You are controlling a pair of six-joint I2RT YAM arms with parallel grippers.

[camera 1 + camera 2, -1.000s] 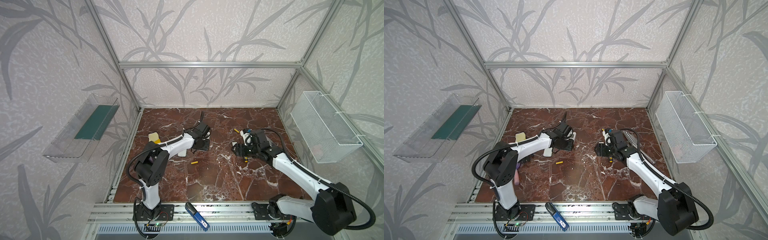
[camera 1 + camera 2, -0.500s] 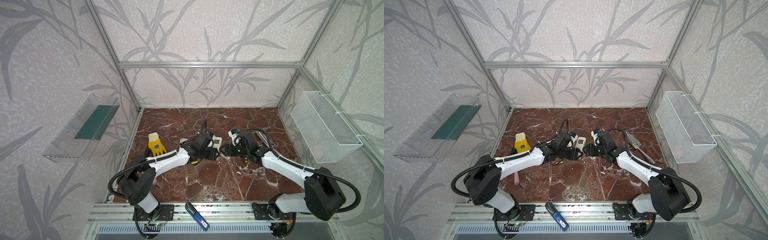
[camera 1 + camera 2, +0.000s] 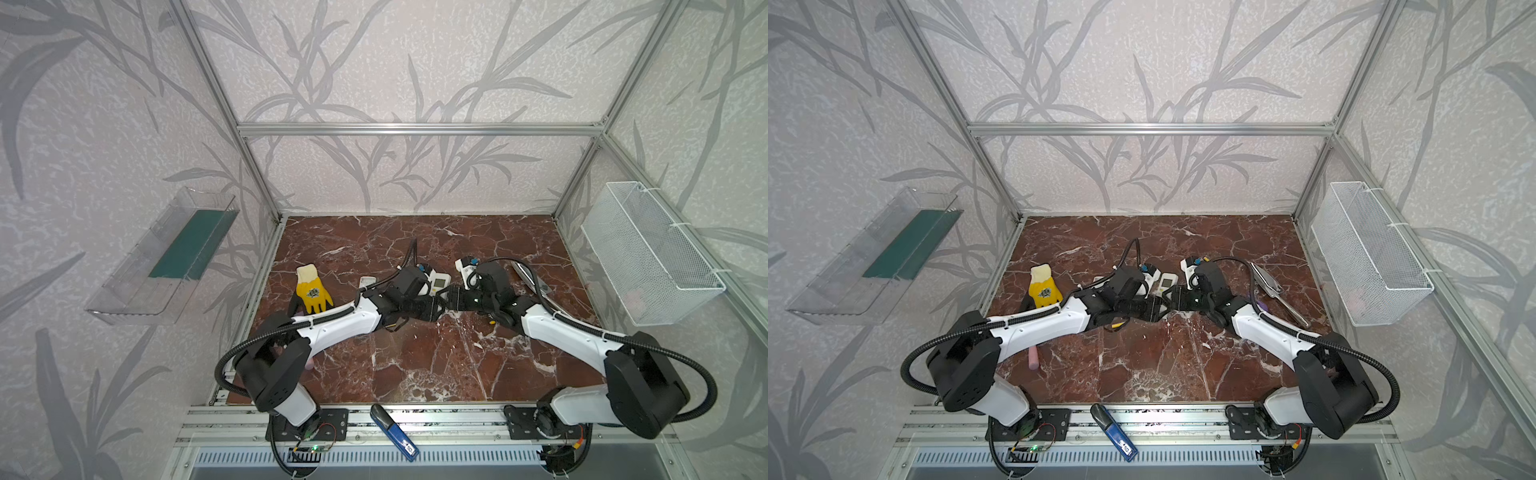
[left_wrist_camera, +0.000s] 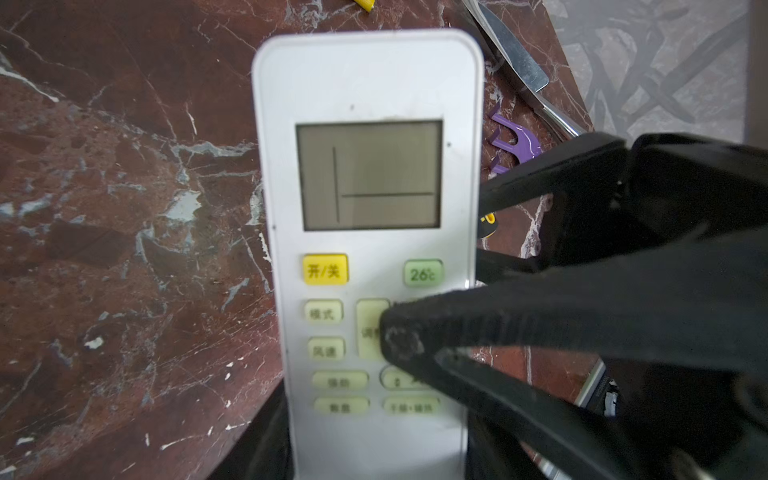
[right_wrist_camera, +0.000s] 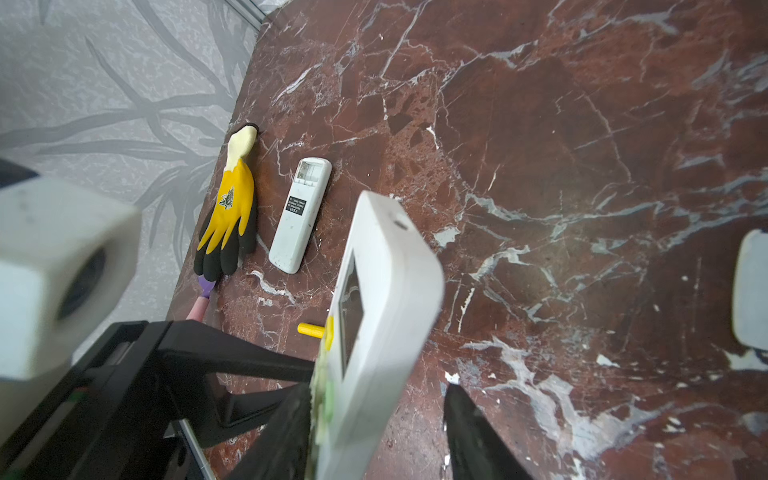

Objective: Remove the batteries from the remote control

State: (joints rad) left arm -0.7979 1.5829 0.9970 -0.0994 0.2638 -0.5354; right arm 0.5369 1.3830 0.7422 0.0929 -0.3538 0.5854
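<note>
White remote (image 4: 368, 83): held above marble table (image 5: 582, 124), lower end clamped in left gripper (image 3: 435, 309); right gripper (image 5: 379, 399) straddles it, one finger (image 5: 291, 428) on its face, other clear. Yellow battery (image 5: 311, 329): on table beside remote.

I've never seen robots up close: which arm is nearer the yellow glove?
Left. The left arm passes close beside the yellow glove; the right arm reaches in from the opposite side, well away from it.

Lab robot cell: aluminium frame (image 3: 415, 129), wallpapered panels (image 3: 415, 62), marble-pattern tabletop (image 3: 415, 365), left arm (image 3: 332, 328), right arm (image 3: 569, 332) bolted to front rail (image 3: 449, 419).
</note>
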